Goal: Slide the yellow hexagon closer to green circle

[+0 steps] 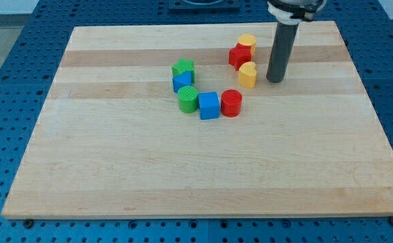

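Observation:
The yellow hexagon [247, 42] sits near the view's top right, touching the top of a red block [239, 55]. The green circle [188, 98] stands near the board's middle, well to the lower left of the hexagon. My tip [275, 80] rests on the board just right of a yellow heart-like block [248, 75], with a small gap between them. It is below and to the right of the yellow hexagon and touches no block.
A green star [183, 68] and a blue block [181, 82] stand just above the green circle. A blue cube [208, 105] and a red cylinder [231, 102] sit to its right. The wooden board [115, 175] lies on a blue perforated table.

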Tool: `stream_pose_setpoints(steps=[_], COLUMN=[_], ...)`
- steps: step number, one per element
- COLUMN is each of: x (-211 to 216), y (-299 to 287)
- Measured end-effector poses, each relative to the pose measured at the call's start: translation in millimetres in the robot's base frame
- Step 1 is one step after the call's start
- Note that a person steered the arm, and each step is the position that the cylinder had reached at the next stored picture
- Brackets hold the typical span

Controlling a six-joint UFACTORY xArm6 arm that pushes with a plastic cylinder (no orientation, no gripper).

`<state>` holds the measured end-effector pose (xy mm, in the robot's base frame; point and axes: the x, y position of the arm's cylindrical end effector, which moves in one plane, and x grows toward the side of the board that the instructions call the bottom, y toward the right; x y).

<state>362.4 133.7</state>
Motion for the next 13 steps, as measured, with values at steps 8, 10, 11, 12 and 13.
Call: stream_pose_setpoints(steps=[8, 10, 11, 12, 13], x=[-29.7, -29.7, -29.6, -23.9, -15.6], y=[-64.4, -94.4, -110.2, -115.7, -110.2])
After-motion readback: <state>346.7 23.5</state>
